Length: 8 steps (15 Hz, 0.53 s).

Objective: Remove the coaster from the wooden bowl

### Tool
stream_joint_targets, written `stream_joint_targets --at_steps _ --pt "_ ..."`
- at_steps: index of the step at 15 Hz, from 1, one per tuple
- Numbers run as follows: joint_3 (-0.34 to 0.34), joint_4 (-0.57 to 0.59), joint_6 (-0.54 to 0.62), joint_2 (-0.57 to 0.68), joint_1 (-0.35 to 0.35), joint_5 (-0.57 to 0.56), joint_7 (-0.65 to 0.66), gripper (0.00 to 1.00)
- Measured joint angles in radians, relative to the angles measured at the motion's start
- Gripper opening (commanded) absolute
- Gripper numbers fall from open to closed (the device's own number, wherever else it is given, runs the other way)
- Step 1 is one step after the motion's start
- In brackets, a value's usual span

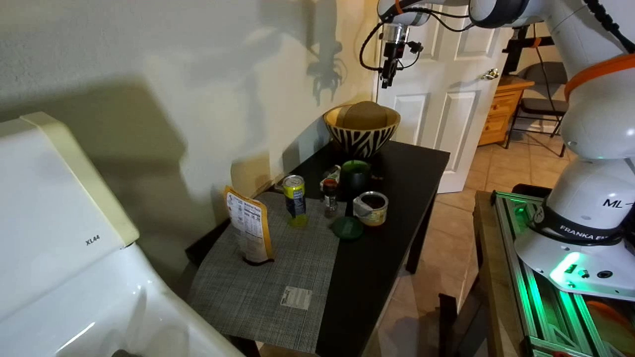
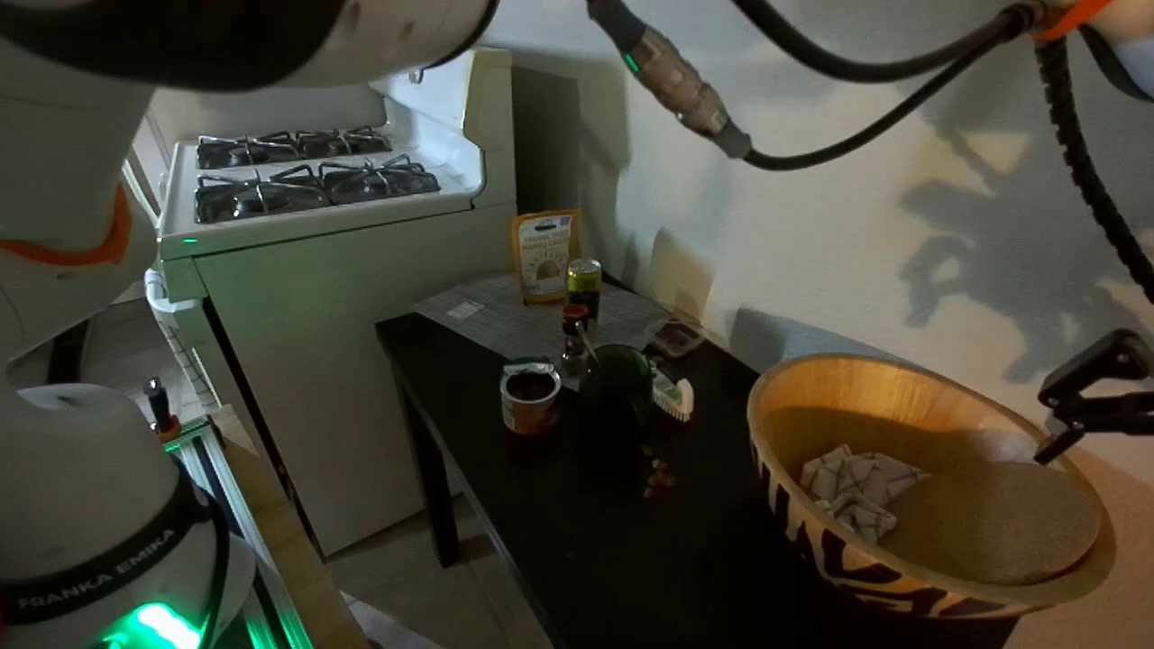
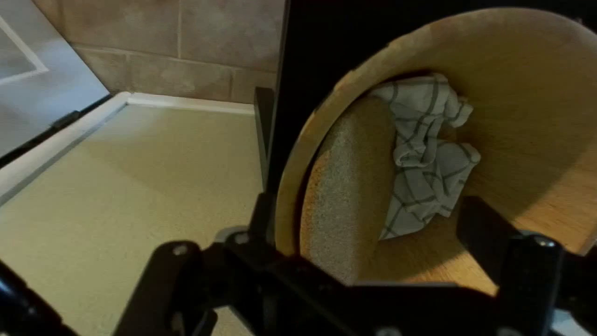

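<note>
The wooden bowl [image 1: 359, 144] stands at the far end of the dark table, with zebra stripes outside; it also shows in an exterior view [image 2: 847, 383] and the wrist view [image 3: 527, 84]. The coaster, a flat tan disc, leans tilted inside the bowl against its wall; it shows in both exterior views [image 1: 365, 116] [image 2: 1001, 523] and the wrist view [image 3: 343, 200]. My gripper [image 1: 387, 85] is above the bowl, apart from the coaster, and partly cut off in an exterior view [image 2: 1055, 442]. In the wrist view its fingers [image 3: 373, 224] are wide apart with nothing between them.
A checkered cloth [image 3: 419, 158] lies in the bowl beside the coaster. A dark green mug [image 1: 354, 178], a can [image 1: 295, 196], a spice jar [image 1: 330, 198], an opened tin [image 1: 374, 213] and a pouch [image 1: 249, 228] stand on the table. The wall [image 2: 811, 225] runs close behind the bowl.
</note>
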Motion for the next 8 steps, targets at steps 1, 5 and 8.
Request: stream_joint_targets --at_steps 1,5,8 --pt "0.01 0.024 -0.012 0.023 -0.007 0.016 -0.016 1.0" --pt "0.036 0.125 -0.047 0.114 -0.016 0.037 -0.045 1.0" --pt "0.047 0.199 -0.066 0.17 -0.016 0.037 -0.046 1.0"
